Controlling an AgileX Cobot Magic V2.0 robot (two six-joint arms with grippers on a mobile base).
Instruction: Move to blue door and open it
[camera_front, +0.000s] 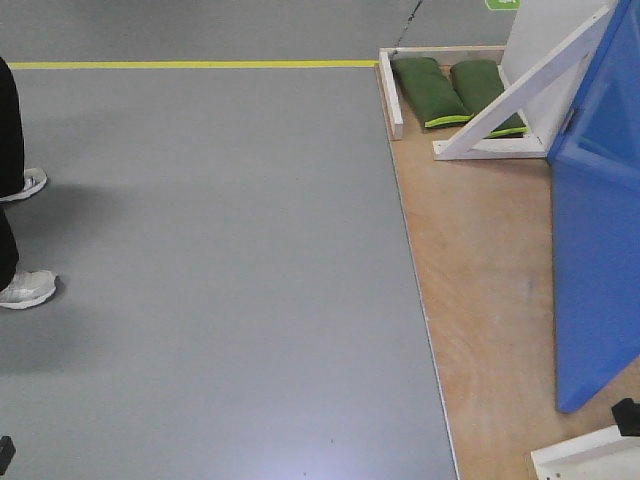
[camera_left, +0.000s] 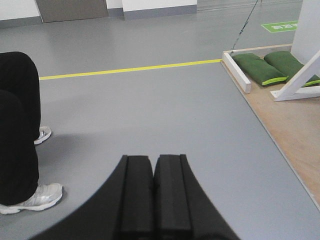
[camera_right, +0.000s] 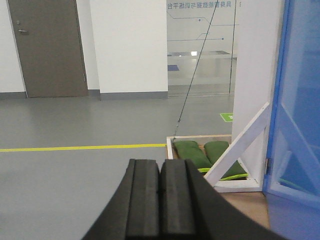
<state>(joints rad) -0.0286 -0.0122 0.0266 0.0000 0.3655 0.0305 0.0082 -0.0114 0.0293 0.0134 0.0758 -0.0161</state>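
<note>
- Blue door: stands upright at the far right of the front view, cut off by the picture edge.
- White angled brace: just beyond the door's far edge; two green sandbags lie beside its foot.
- Left gripper: fingers pressed together, nothing between them, over grey floor, well apart from the door.
- Right gripper: fingers together, empty; the door is near, on its right.
- Yellow floor line: runs across the far floor.
- Bystander's white shoes: at the left edge.
</note>
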